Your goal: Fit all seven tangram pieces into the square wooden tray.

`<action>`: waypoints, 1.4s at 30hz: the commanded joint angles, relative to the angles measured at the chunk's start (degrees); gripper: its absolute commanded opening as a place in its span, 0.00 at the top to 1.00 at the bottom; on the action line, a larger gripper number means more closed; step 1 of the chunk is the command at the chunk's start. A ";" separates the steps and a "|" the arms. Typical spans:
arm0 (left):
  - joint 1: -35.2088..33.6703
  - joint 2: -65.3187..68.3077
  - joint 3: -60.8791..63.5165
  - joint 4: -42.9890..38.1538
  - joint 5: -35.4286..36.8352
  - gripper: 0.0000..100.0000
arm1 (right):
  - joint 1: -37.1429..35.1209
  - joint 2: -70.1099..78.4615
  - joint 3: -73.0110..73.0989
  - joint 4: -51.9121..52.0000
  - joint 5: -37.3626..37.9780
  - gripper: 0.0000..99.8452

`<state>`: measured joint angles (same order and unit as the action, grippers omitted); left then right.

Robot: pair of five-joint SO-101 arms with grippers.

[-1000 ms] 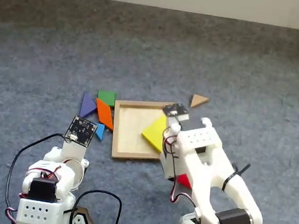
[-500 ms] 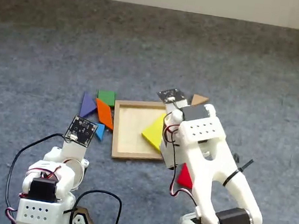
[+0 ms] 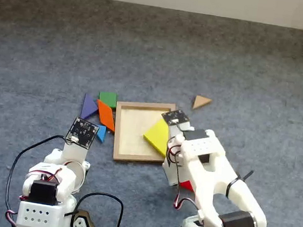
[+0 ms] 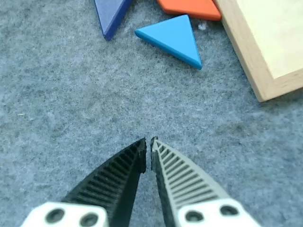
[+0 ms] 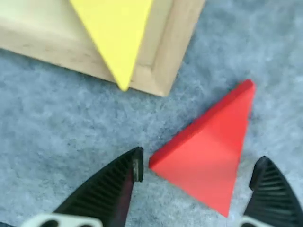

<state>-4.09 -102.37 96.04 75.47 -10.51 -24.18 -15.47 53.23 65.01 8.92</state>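
**One piece partly in, six left on the carpet**

The square wooden tray (image 3: 117,134) holds only the yellow triangle (image 3: 158,136). In the right wrist view its tip lies across the tray's rim, so it seems to be resting on the rim, not seated flat, though the angle makes that hard to judge.

The other six pieces lie outside the tray. The purple triangle (image 3: 89,106), green square (image 3: 108,98), orange parallelogram (image 3: 106,115) and light blue triangle (image 4: 173,38) cluster just beside the tray on the left arm's side. The tan triangle (image 3: 201,102) sits off the far corner, and the red triangle (image 5: 208,156) lies near the corner close to the right arm.

The right gripper (image 5: 199,165) is spread wide, one jaw on either side of the red triangle, gripping nothing. The left gripper (image 4: 148,144) is closed and empty over bare carpet, near the light blue triangle.

Nearly all the fitting is yet to be done.
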 commanded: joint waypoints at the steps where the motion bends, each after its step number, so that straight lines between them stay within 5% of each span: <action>1: 0.31 -1.45 1.10 0.26 0.44 0.95 | 0.92 -0.48 0.40 -1.89 0.70 0.65; 8: 0.31 -1.45 1.10 0.26 0.44 0.95 | 5.32 -0.40 0.92 -4.35 0.88 0.65; 24: 0.31 -1.45 1.10 0.26 0.44 0.95 | -0.40 -1.01 3.47 -0.48 0.44 0.65; 42: 0.31 -1.45 1.10 0.26 0.44 0.95 | 4.26 -0.57 4.00 -0.40 0.88 0.65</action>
<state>-4.09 -102.37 96.04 75.47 -10.51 -21.10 -15.65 56.84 63.43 9.36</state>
